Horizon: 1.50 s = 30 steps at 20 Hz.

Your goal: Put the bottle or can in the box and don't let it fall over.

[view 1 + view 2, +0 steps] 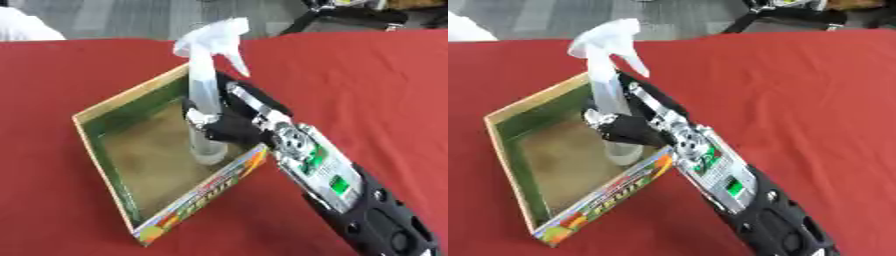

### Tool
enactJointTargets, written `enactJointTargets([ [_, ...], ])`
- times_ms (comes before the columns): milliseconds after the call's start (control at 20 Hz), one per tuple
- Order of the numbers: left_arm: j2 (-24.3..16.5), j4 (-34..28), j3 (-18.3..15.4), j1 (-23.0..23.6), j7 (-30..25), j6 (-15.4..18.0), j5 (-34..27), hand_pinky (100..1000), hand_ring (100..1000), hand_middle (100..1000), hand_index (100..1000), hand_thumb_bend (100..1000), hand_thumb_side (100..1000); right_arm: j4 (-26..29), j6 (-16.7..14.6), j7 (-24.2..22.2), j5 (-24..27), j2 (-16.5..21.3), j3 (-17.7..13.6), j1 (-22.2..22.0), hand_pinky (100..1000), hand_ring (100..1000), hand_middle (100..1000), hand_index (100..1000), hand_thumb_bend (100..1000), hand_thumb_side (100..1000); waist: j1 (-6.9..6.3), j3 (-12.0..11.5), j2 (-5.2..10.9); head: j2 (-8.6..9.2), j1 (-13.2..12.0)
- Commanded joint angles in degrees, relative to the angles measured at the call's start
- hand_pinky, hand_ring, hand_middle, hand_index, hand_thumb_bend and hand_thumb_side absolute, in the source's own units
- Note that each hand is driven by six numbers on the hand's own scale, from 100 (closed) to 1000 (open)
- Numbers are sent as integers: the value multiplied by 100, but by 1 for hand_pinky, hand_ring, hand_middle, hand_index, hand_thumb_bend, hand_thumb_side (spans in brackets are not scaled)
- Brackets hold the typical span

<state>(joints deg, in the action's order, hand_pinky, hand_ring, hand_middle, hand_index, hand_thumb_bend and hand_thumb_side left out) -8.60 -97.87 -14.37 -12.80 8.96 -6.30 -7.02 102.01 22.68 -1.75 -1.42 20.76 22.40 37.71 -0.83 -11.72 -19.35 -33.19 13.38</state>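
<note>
A clear spray bottle (203,85) with a white trigger head stands upright inside the shallow cardboard box (105,160), its base on the box floor near the right wall. My right hand (229,120) reaches in over that wall from the lower right, with fingers and thumb curled round the bottle's body. The box has green inner walls, a brown floor and a colourful fruit print on its front side. My left hand shows in neither view.
A red cloth (367,85) covers the table all round the box. A grey floor and dark stand legs (798,17) lie beyond the far edge. Something white (26,25) shows at the upper left corner.
</note>
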Motion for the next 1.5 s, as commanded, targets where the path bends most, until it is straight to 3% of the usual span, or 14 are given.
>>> enactJointTargets([
  [50,-150,-124,-49,-7,20,8,5,718,1000,964,723,221,948,152,-68,-32,-76,87,-70,35,1000,930,854,1000,100,690,-22,4,130,-14,-19],
  [600,-153,-135,-56,8,16,-7,13,717,1000,966,722,221,948,328,-95,-90,-29,124,-112,-170,1000,929,852,1000,100,657,-36,73,141,-34,-58],
  [850,-155,-137,-51,16,12,-9,17,717,1000,967,722,220,947,448,-108,-132,6,160,-137,-231,1000,930,853,1000,100,697,-47,84,149,-40,-66],
  [1500,-161,-158,-53,26,8,-20,23,717,1000,969,721,222,948,796,-63,-134,85,281,-205,-504,1000,926,845,1000,100,689,-43,172,172,-47,-102],
])
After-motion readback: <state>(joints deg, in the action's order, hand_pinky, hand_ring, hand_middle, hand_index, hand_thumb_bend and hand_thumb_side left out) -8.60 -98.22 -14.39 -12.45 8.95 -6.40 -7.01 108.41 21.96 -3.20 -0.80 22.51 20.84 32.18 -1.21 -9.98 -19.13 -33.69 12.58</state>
